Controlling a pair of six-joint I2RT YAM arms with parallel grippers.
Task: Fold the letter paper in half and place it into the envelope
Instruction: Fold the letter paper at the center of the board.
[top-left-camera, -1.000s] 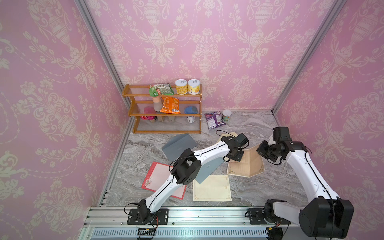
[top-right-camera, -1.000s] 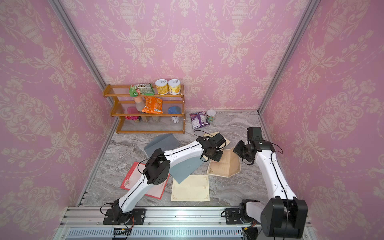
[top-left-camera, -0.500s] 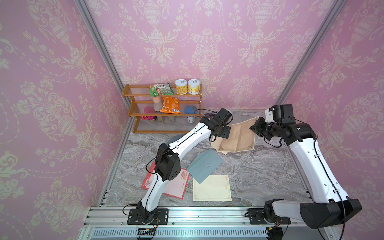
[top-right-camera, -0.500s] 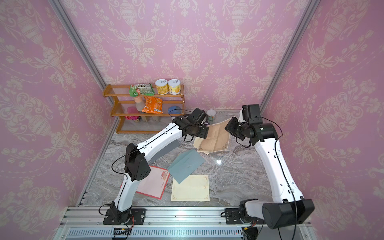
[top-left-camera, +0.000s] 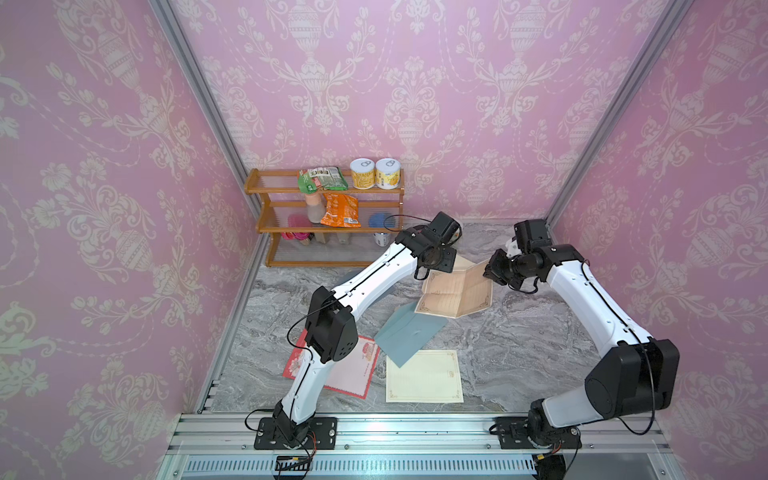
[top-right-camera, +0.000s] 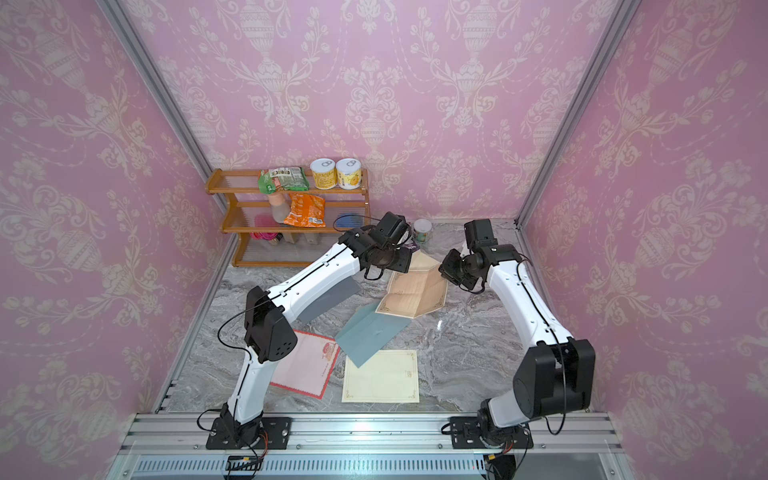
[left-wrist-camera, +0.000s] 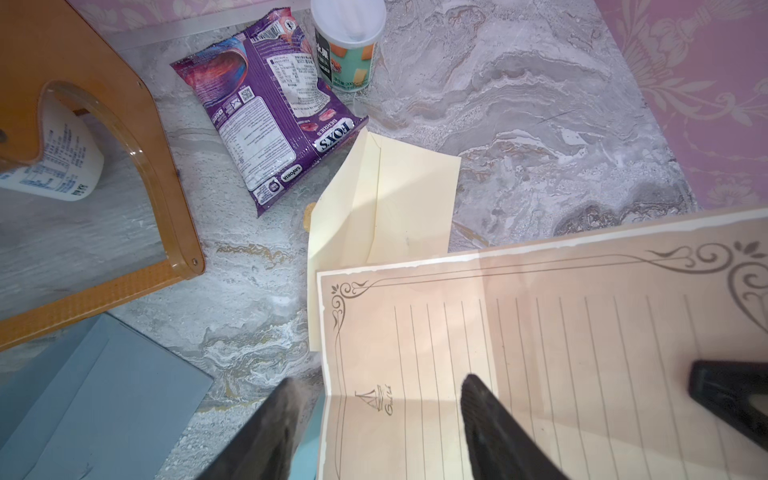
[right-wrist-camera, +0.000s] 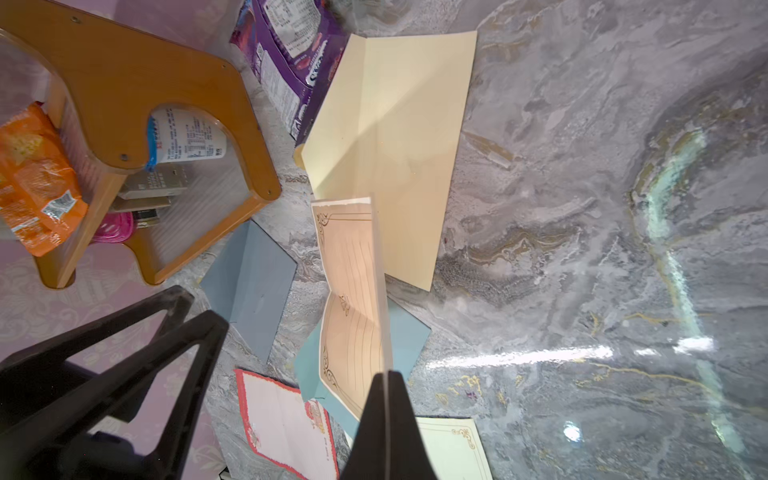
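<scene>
Pinching, right hand: we see the right gripper with its fingers pressed together on one edge of the letter paper. It alone carries the paper.
Left hand: the left gripper has its fingers apart, one over the paper and one off its side edge. We cannot tell whether either touches it.
Change: a second ago both hands were down at the paper near the middle of the table. Half a second ago they held it up between them. Now the left has let go and the paper hangs from the right.
Paper: it is raised off the table toward the back, creased but spread open, not shut in half.
Envelopes: a cream envelope lies flat below it, just beside a purple snack bag. A blue-green envelope lies nearer the front, one corner under the paper in a top view.
Meaning: we judge the fold is unfinished and nothing is in an envelope yet. On a single grip the paper may swing or fall further open.
</scene>
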